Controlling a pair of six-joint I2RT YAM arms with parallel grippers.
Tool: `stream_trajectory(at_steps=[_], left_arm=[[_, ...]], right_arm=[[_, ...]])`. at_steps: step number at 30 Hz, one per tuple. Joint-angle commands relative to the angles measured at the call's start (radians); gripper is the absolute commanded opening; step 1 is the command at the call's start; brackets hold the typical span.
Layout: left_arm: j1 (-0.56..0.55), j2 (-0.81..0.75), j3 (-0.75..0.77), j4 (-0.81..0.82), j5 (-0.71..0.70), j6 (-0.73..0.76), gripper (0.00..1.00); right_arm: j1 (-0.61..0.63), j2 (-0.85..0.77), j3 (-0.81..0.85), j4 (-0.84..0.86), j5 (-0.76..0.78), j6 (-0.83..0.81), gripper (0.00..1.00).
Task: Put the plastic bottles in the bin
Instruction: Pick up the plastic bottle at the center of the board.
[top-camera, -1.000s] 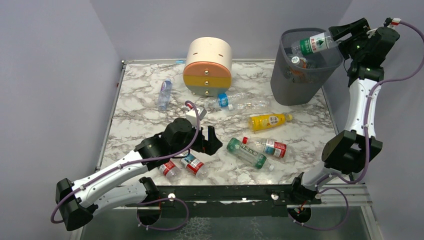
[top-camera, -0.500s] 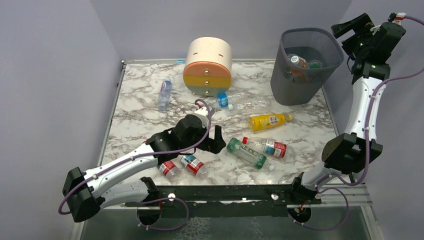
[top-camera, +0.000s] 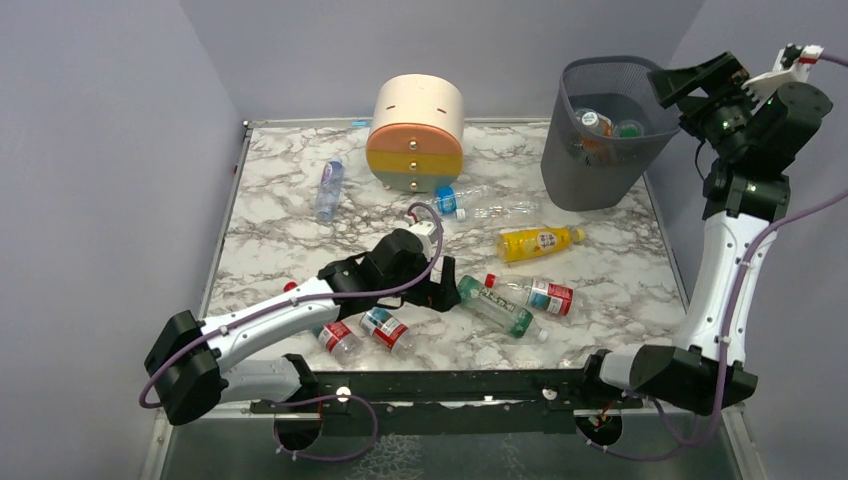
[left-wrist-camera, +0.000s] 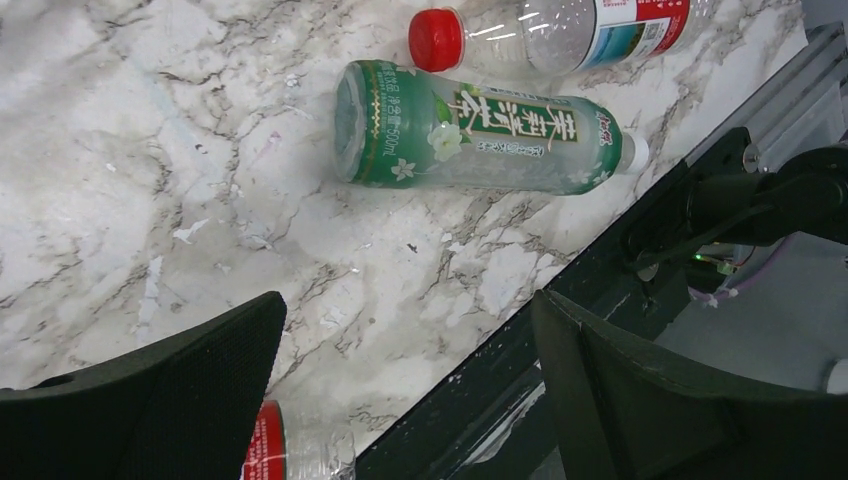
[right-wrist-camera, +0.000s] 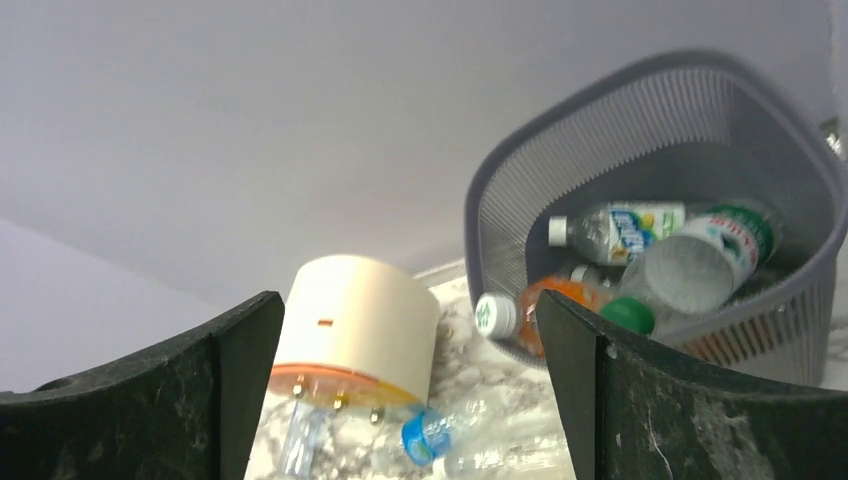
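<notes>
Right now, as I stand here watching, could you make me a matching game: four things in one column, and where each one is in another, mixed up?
Things:
1. green bottle
2. yellow bottle
3. orange bottle
4. right gripper

Places:
A. inside the bin
B. open, high beside the bin's rim
C. lying just ahead of the open left gripper
D. lying between the bin and the red-capped bottle

Pairs: 1-C, 2-D, 3-A, 4-B
</notes>
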Motion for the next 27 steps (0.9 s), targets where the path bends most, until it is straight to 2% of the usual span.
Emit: stream_trajectory(at_steps=[1,5,8,14,20,27], left_arm=[[-0.002,0.053,0.018,0.072,0.091,-0.04,0.99],[-0.002,0.052,-0.051,0.163,0.125,-0.143,0.99],[-0.002,0.083,-0.093,0.268,0.176,-0.252,0.99],[-0.036,0.199,-0.075,0.367,0.197,-0.363,0.99],[-0.068,0.28,-0.034,0.4,0.173,-0.421,0.99],[-0.068,0.294,0.025,0.326,0.032,-0.39,0.99]], right_arm=[[-0.005,-0.085,-0.161,0.04,-0.137,0.048,1.0],[-0.002,-0.127,-0.238,0.029,-0.23,0.075,1.0],[-0.002,-0.146,-0.233,-0.045,-0.252,0.038,1.0],[0.001,-0.196,-0.271,-0.065,-0.26,0.035,1.0],[0.005,-0.19,-0.302,-0.047,-0.276,0.034,1.0],[0.008,-0.202,-0.362,-0.042,-0.292,-0.012,1.0]])
